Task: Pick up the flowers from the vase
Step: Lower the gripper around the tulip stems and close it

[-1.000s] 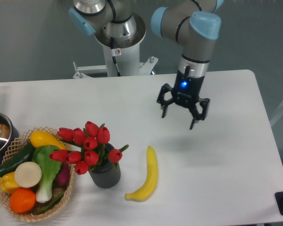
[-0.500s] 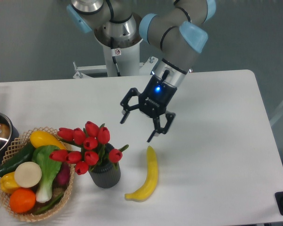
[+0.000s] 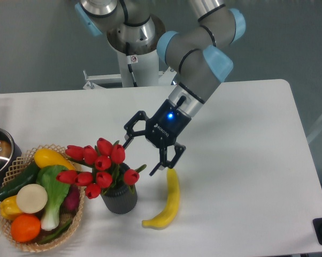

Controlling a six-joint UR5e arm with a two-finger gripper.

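The flowers stand in the vase near the front left of the table, red buds spreading wider than the rim, with one bud hanging off to the right. The stems are mostly hidden beneath the heads. Just to the vase's left sits the basket of vegetables, touching or nearly touching the blooms; to its right lies a banana, close but apart.

The gripper hangs up and to the right of the bunch, tilted, its fingers spread wide with nothing between them. One fingertip is near the uppermost buds, the other just left of the banana's tip.

The step in hand looks like the approach. To do it well, I judge the jaws should straddle the bunch low, about where the stems gather above the rim (a squeeze on the heads alone would likely slip or crush), then close gently and lift straight up so the vase stays put. The lower finger should steer clear of the banana, and the stray right-hand bud may be missed.
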